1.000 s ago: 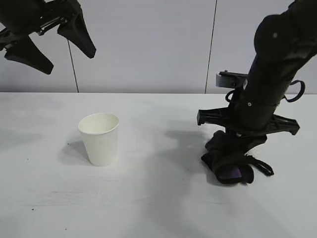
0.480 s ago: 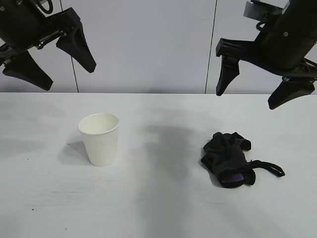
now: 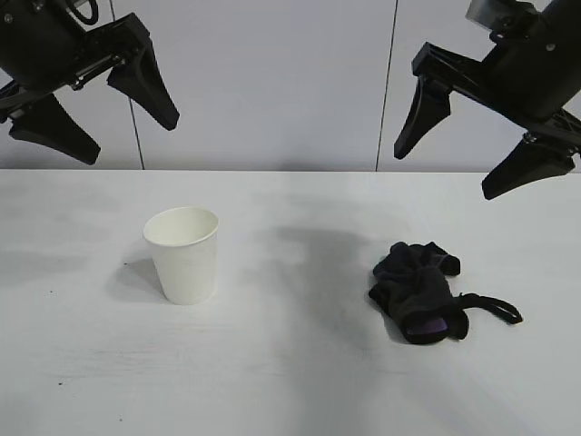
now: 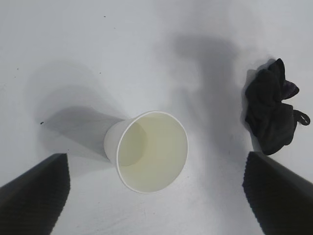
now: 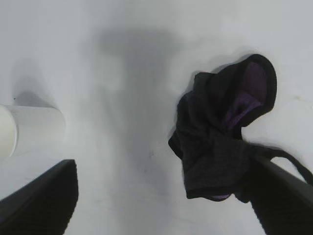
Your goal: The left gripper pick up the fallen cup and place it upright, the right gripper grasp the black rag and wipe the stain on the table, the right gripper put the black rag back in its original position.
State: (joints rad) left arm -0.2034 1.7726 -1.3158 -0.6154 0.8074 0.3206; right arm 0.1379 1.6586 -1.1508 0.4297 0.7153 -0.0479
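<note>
The left claw (image 3: 93, 113), a black two-fingered end of a black robot arm, hangs in the upper left of the exterior frame with its pointed fingers spread wide and nothing between them, well above the worktop (image 3: 290, 381). In the left wrist view its two finger tips show as dark wedges in the lower corners, one finger (image 4: 34, 193) at lower left, with the plain white tapered paper cup (image 4: 146, 151) between and beyond them. The right claw (image 3: 454, 163), bulky and black with two wide pointed fingers, hangs released and empty in the upper right of the exterior frame, also well clear of the wide flat white worktop. Below it, in the right half of the frame, lies the soft black cloth rag (image 3: 418, 291), bunched up with a purple patch showing and its thin black loop strap trailing toward the right edge. The right wrist view shows the same rag (image 5: 220, 147) at centre right, purple lining visible in its folds. The cup (image 3: 183, 254) stands upright, mouth up, in the left half of the exterior frame, well apart from the rag, casting a soft shadow to its left. No stain can be made out on the worktop.
</note>
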